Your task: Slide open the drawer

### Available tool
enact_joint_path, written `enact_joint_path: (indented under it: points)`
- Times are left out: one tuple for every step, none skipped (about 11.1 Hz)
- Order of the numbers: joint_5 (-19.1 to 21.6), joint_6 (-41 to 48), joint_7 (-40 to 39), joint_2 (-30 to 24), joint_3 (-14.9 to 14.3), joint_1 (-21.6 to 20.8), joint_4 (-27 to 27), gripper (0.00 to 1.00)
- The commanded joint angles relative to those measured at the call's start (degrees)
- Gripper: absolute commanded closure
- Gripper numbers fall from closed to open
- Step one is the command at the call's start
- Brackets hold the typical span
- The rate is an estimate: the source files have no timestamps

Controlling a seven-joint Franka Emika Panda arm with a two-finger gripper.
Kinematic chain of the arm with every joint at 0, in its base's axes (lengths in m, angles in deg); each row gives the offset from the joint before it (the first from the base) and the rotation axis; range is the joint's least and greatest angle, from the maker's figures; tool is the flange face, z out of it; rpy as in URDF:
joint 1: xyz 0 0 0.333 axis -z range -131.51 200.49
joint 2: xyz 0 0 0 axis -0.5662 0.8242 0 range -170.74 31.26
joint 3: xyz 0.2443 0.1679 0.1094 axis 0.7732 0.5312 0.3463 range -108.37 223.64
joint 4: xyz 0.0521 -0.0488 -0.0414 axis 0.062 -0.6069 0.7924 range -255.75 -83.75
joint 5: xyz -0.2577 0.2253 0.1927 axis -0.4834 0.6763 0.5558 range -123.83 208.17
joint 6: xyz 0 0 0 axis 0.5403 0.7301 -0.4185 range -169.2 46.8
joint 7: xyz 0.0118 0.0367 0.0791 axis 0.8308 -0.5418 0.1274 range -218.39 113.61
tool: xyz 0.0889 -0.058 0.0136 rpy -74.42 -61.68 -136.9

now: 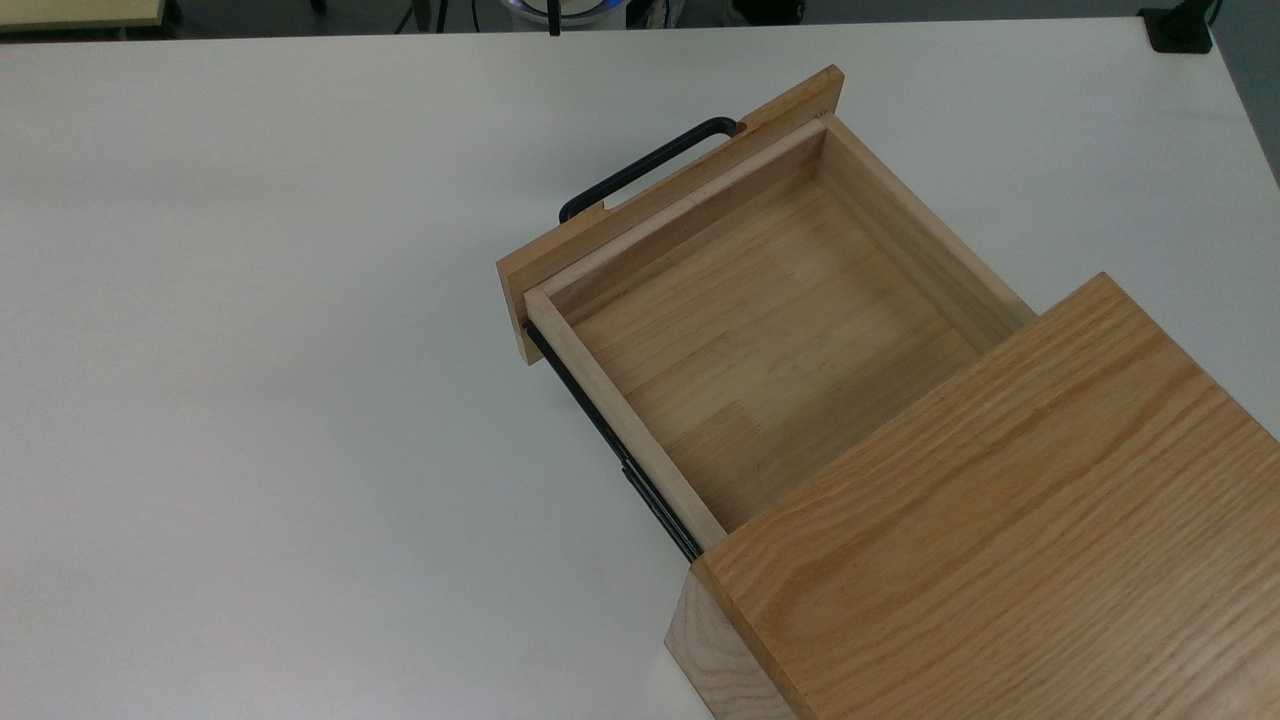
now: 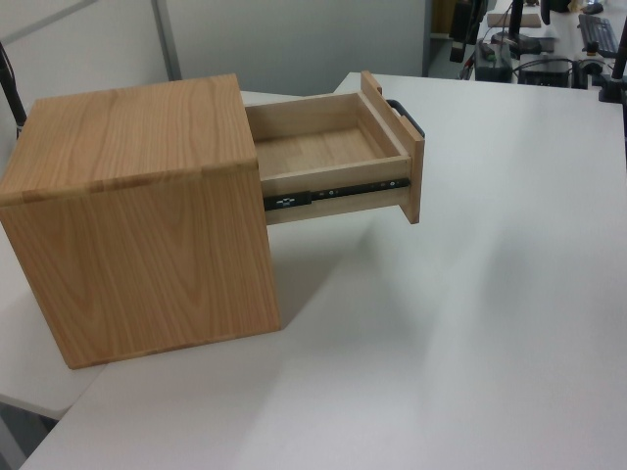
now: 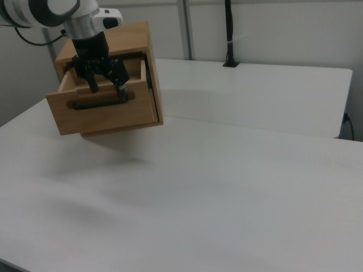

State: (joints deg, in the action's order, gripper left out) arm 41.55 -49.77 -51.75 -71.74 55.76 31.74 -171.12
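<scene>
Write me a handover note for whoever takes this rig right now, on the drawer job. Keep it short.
Gripper: open and holding nothing. In the top view nothing touches the handle.
Drawer: slid well out of the cabinet, black side rail exposed, nothing inside it. The cabinet sits on the white table.
Done: the drawer is open.
Left: probably nothing. If full travel is wanted, check how much rail remains before pulling further.

Light wooden drawer [image 1: 760, 330], pulled open
</scene>
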Motion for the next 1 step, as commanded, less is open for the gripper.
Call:
enact_joint_path:
  points:
    - [-1.1, 2.0, -1.2, -0.6, -0.9, -1.4, -0.6, 0.00]
